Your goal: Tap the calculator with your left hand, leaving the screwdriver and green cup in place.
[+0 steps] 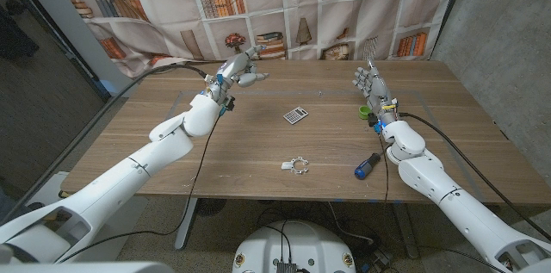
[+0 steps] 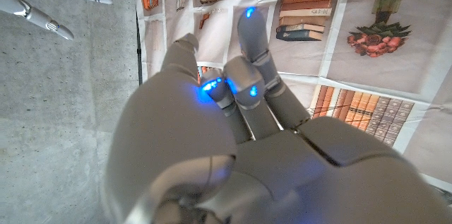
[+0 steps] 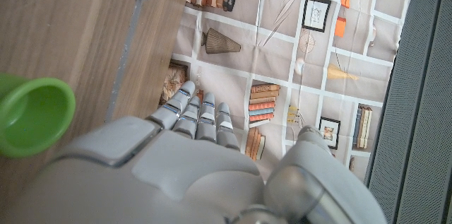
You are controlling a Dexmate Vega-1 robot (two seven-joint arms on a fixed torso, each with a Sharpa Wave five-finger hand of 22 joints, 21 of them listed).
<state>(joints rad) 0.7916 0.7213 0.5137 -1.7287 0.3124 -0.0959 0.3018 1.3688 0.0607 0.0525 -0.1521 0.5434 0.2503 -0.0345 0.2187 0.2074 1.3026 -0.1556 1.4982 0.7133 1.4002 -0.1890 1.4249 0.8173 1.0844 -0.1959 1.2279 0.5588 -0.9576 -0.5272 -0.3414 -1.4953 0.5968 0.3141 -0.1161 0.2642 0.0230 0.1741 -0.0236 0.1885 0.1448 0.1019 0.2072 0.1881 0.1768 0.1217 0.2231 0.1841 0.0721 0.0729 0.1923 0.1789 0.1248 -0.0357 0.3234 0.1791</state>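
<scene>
Head view is showing the broad wooden counter carrying everything, with the robot's two white arms reaching in over it. The left hand is hovering above the far left part of the counter, well apart from its target, fingers partly curled with one reaching forward, grasping nothing. The right hand is held level, pointing forward, just behind the small green plastic cup, fingers extended and apart, also grasping nothing; whether it is touching the cup I cannot tell.

The small flat grey calculator is lying face up near the middle of the counter, between the two hands. It is looking light and stiff, likely a thin plastic shell with raised keys, so it is probably sliding easily on smooth wood under a sideways push. No grip is being called for: a short, straight-down touch on the middle of the keypad should be enough, with light force to spare the display.

The blue-handled screwdriver is resting near the right forearm, well clear of the left hand's likely path. A small white toothed ring is lying on the near side of the calculator.
</scene>
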